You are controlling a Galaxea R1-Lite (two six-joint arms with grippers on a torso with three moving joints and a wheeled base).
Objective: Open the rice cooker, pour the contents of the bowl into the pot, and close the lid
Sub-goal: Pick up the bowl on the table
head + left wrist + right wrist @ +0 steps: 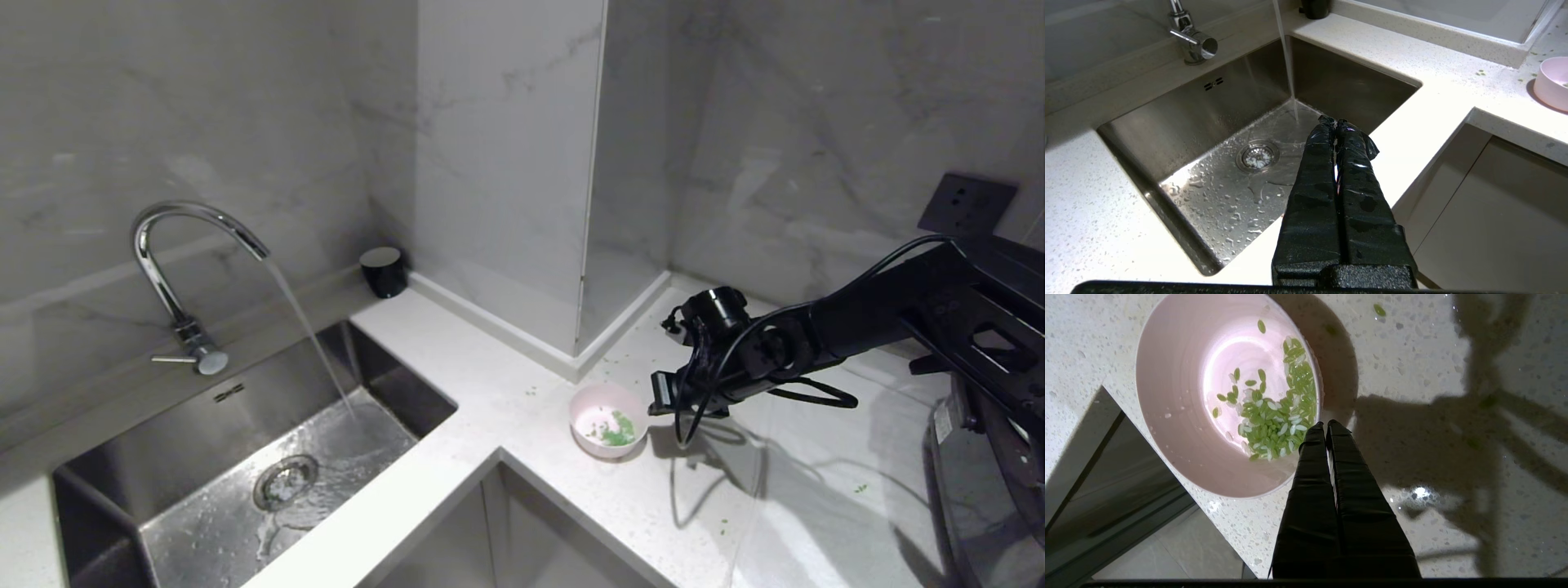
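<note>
Right gripper [1325, 425]: two long black fingers pressed flat together, nothing between them; tips hang just over the bowl's near rim.
Bowl [1180, 449]: small, round, smooth, pink, upright on the counter close to its front edge.
Contents [1274, 416]: glossy green grains with a few white ones, heaped to one side of the bowl's floor (a few strays up the wall).
Counter [457, 384]: pale speckled stone, matte, with loose green grains [860, 488] scattered on it.
Cooker [971, 498]: only a dark glossy curved edge shows at the far right.
Sink [1167, 122]: rectangular brushed steel, beaded with droplets, round drain [1257, 155].
Tap [175, 261]: chrome arch, a thin stream running.
Left gripper [1336, 121]: black wrapped fingers closed tight, empty, above the sink's corner.
Cup [384, 271]: small black cylinder by the marble wall.
</note>
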